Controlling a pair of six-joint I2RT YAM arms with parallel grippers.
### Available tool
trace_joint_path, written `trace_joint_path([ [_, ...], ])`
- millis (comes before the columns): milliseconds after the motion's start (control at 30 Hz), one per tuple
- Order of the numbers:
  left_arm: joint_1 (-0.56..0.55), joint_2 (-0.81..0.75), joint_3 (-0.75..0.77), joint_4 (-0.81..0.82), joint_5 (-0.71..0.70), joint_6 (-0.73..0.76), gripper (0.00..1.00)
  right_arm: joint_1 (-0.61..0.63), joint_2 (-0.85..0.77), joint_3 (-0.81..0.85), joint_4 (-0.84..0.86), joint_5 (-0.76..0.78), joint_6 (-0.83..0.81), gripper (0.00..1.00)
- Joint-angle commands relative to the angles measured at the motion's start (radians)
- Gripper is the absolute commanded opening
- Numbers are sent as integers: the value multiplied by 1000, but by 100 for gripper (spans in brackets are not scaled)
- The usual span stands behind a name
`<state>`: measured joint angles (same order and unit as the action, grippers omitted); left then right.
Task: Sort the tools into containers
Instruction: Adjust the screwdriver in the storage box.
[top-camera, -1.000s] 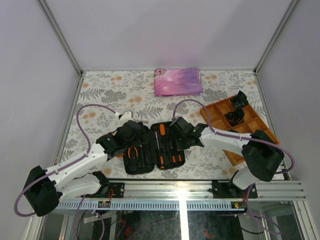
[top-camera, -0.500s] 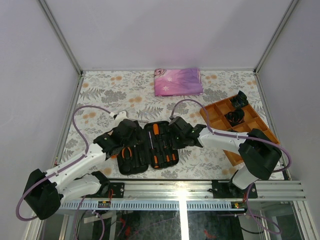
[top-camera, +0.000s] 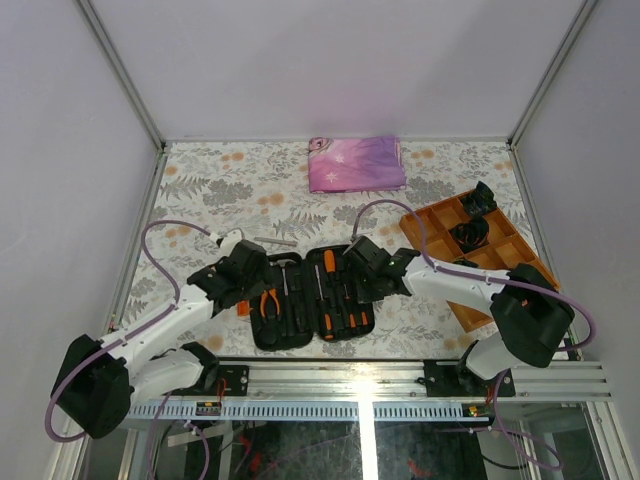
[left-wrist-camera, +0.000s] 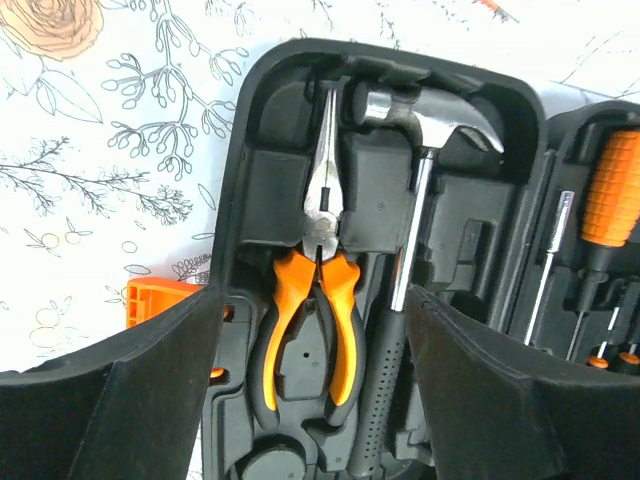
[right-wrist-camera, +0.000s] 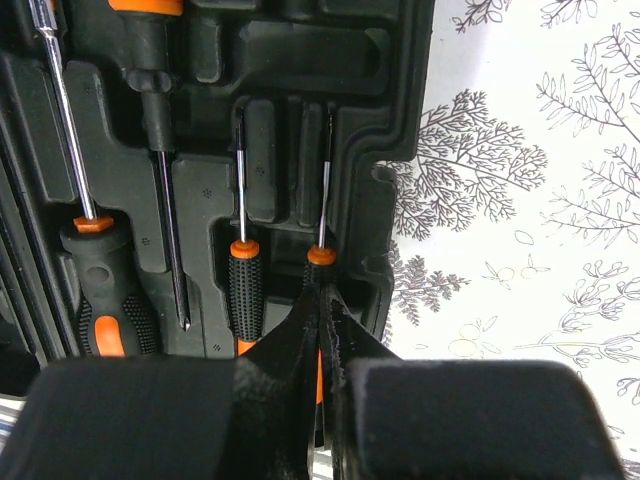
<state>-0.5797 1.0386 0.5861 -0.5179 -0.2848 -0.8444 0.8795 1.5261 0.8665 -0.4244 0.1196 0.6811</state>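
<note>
Orange-handled pliers (left-wrist-camera: 318, 300) between wide left fingers (left-wrist-camera: 120, 400), right fingers (right-wrist-camera: 285, 380) pinching slim screwdriver (right-wrist-camera: 321, 256)

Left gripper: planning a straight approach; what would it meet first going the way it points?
Probably the orange-handled steel pliers in the black plastic case, framed by open fingers of the left gripper.

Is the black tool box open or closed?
Open. The tool box lies spread flat, pliers and a hammer showing in one half, screwdrivers in the other.

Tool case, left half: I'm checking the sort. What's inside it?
Orange-handled pliers and a hammer lie in the tool case's slots. The open left gripper hides the lower slots.
</note>
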Motion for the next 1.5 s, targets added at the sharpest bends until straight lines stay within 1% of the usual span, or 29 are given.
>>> trace_joint_path([
  [0,9,33,-29,36,34,2,72,-16,51,-22,-230,89,-57,0],
  [200,9,100,-64,121,100,39,69,-15,112,20,-234,68,-73,0],
  [533,9,187,-110,193,133,62,58,38,224,38,-196,41,-57,0],
  [667,9,182,-124,206,143,58,57,61,272,13,-163,19,-40,0],
  [833,9,171,-129,206,148,56,56,96,362,-18,-126,3,-21,0],
  [900,9,169,-128,205,149,56,56,101,375,-32,-108,3,-15,0],
  [967,9,165,-128,199,146,55,56,101,341,-36,-106,19,-8,0],
  [1067,9,150,-127,188,139,53,56,100,207,-6,-130,77,-11,2],
  [1133,9,138,-123,180,133,52,57,100,95,26,-136,119,-18,7],
  [1267,9,117,-109,160,120,48,57,99,-83,78,-108,190,-38,21],
  [1367,9,105,-101,152,117,47,57,100,-186,87,-79,245,-48,28],
  [1467,7,90,-92,145,115,52,59,99,-265,59,-71,319,-36,32],
])
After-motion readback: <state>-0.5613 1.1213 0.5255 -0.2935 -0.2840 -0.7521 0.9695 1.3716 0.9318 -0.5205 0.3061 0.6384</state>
